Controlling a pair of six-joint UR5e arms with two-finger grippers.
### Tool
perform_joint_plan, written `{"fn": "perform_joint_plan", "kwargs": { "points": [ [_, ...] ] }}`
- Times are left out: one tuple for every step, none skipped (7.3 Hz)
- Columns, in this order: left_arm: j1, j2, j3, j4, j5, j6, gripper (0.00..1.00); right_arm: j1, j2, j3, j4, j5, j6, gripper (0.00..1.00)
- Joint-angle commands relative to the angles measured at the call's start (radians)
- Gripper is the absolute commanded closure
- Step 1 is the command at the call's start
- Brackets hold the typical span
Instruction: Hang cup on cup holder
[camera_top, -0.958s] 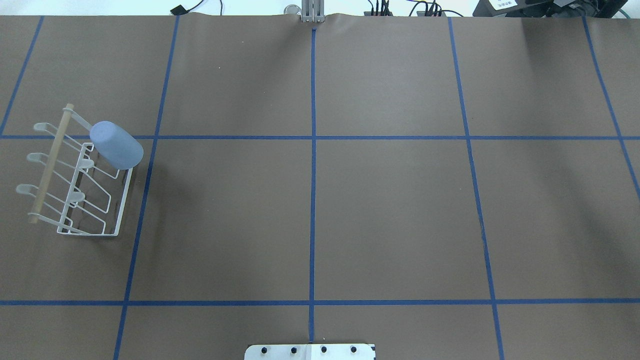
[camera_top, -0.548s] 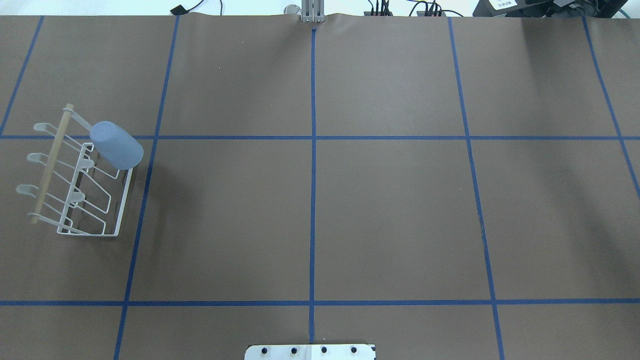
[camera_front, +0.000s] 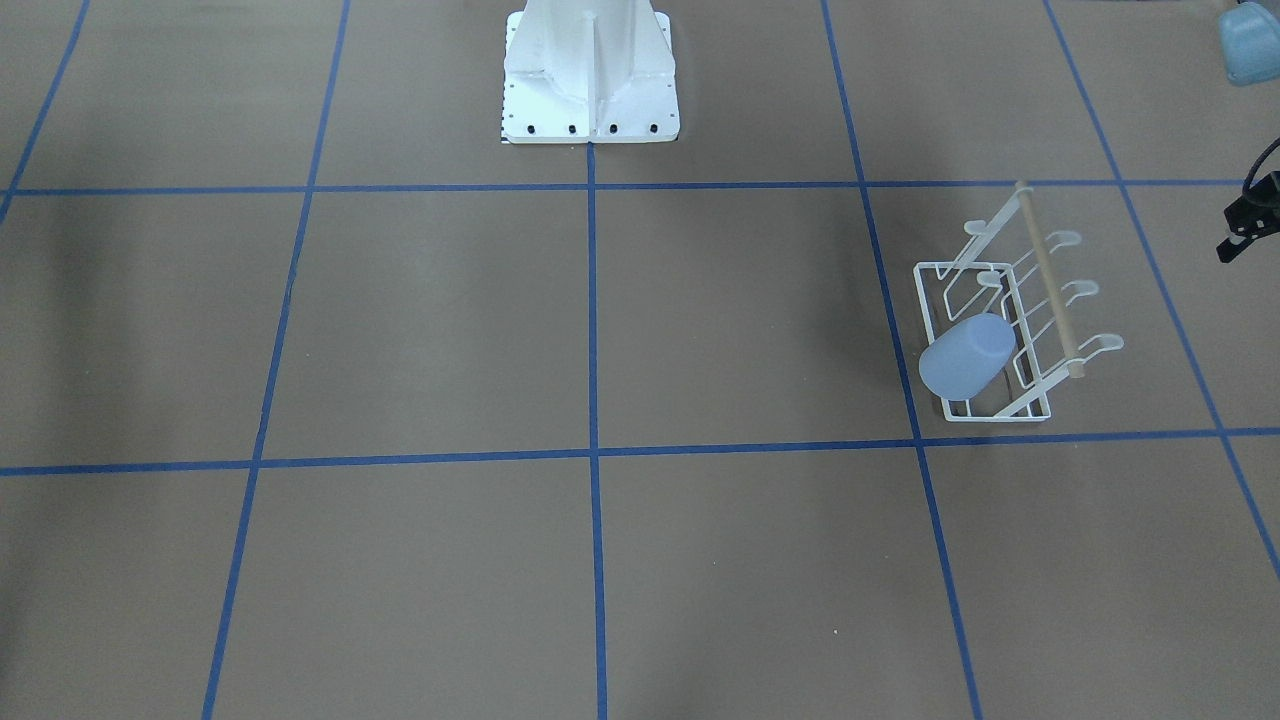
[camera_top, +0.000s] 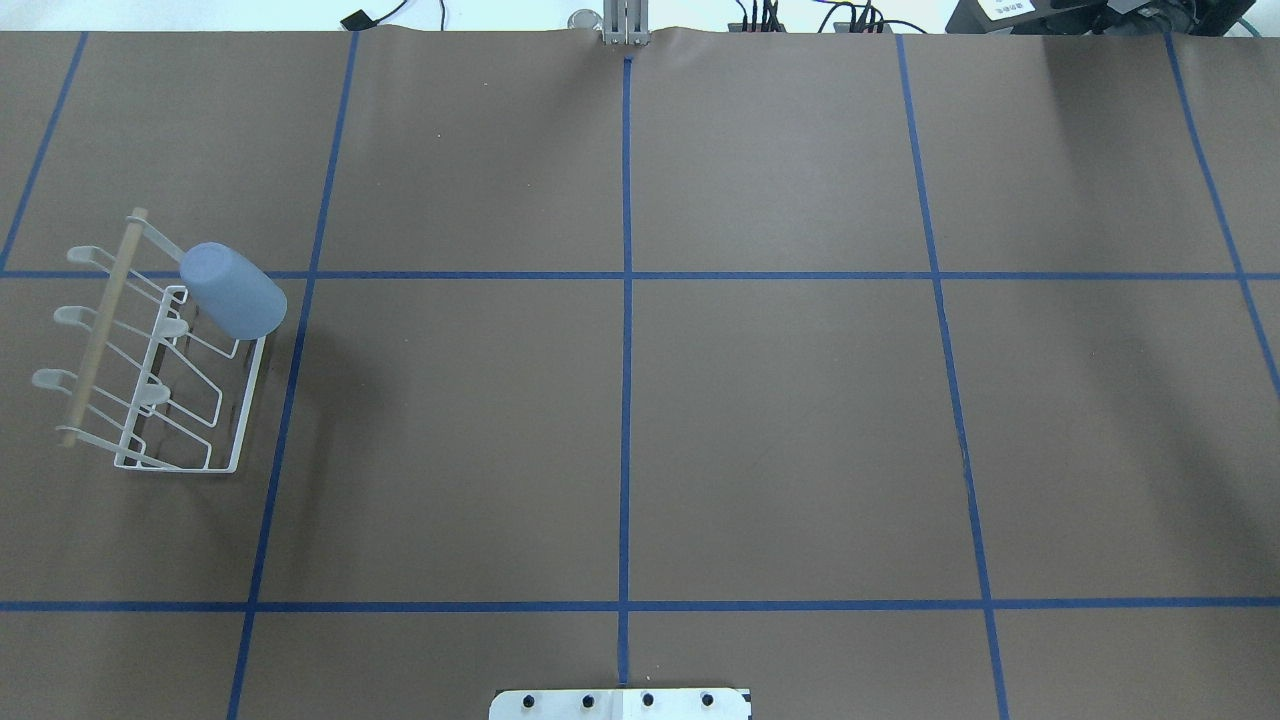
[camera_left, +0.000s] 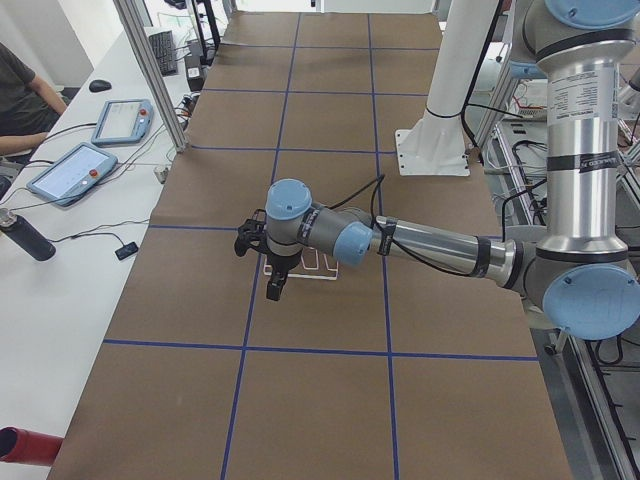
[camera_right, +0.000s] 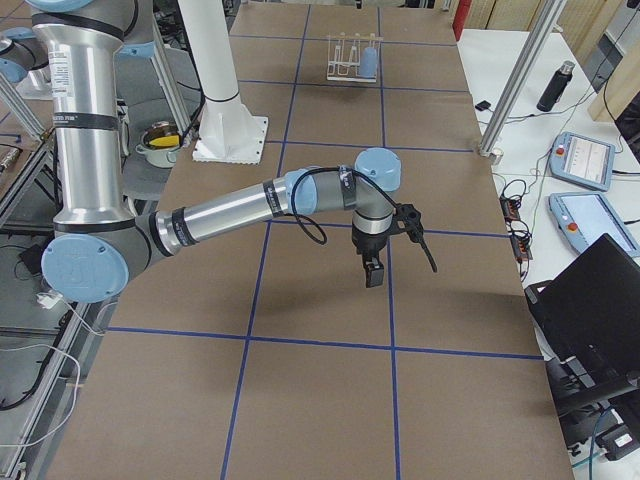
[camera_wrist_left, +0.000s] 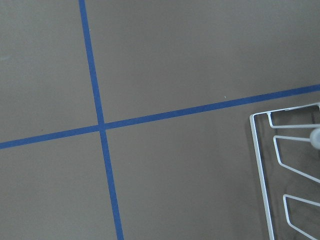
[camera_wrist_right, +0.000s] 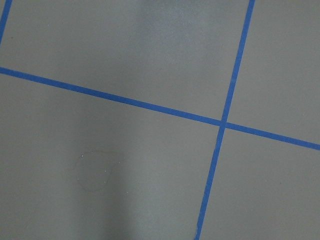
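The pale blue cup (camera_top: 235, 293) sits upside down and tilted on a far prong of the white wire cup holder (camera_top: 101, 330), at the table's left side. Both also show in the front view, the cup (camera_front: 965, 357) on the holder (camera_front: 1049, 280). No gripper touches them. My left gripper (camera_left: 272, 285) hangs above the table beside the holder, whose base (camera_wrist_left: 262, 175) shows at the edge of the left wrist view. My right gripper (camera_right: 372, 272) hangs over bare table, far from the cup (camera_right: 369, 62). I cannot tell whether either gripper is open or shut.
The white bolted pedestal (camera_front: 590, 70) stands at the robot's side of the table. Blue tape lines cross the brown table cover. A side bench holds tablets (camera_left: 70, 170), a bottle (camera_left: 25, 237) and a seated person (camera_left: 20, 95).
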Motion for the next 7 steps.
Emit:
{"fn": "perform_joint_plan", "kwargs": {
  "points": [
    [0.001,-0.01,-0.002,0.002,-0.055,-0.046,0.02,-0.005,0.013,-0.008,0.003,0.001,-0.001,0.0],
    [0.001,-0.01,0.012,0.031,-0.035,-0.041,0.02,-0.011,0.016,-0.017,0.003,-0.008,-0.002,0.0],
    [0.003,-0.026,0.004,0.102,-0.032,-0.023,0.02,-0.009,0.014,-0.012,0.003,-0.01,-0.002,0.0],
    [0.004,-0.062,0.006,0.193,-0.031,0.003,0.02,-0.011,0.008,-0.018,0.007,-0.011,-0.001,0.0],
    [0.003,-0.073,0.006,0.262,-0.017,0.107,0.02,-0.011,0.008,-0.026,0.009,-0.011,-0.002,0.0],
    [-0.002,-0.067,0.003,0.264,0.004,0.129,0.02,-0.011,0.011,-0.031,0.009,-0.01,-0.001,0.0],
    [-0.002,-0.054,0.001,0.258,-0.001,0.128,0.02,-0.011,0.013,-0.032,0.009,-0.011,-0.001,0.0]
  ]
}}
